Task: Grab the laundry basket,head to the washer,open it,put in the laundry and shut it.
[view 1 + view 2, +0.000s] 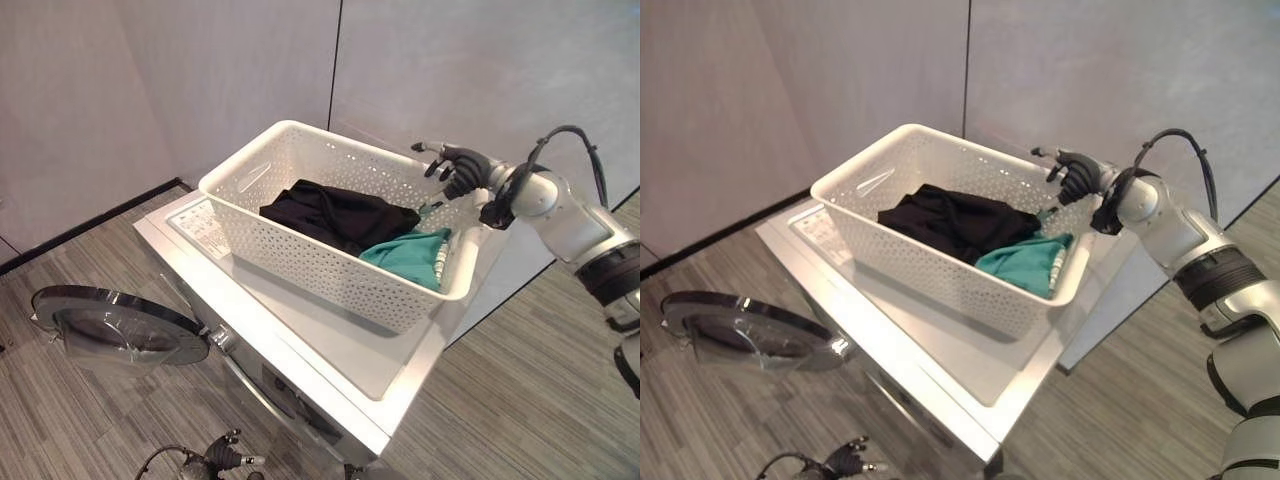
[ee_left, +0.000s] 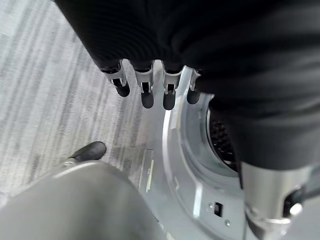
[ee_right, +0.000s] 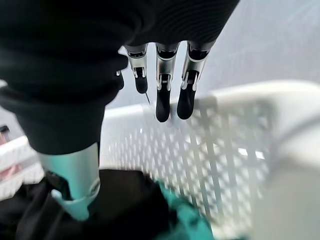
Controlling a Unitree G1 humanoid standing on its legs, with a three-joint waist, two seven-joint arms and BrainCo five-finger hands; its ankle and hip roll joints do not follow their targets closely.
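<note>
On washer (image 1: 330,350): basket (image 1: 300,250) holds black garment (image 1: 335,215), teal cloth (image 1: 410,255) | right hand (image 1: 455,168) released above.

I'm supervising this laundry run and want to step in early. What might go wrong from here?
The basket sits askew on the washer; a tug may tip it. The right hand hovers open above the rim, so it may snag the black garment and teal garment together. The open door hangs near the left hand.
</note>
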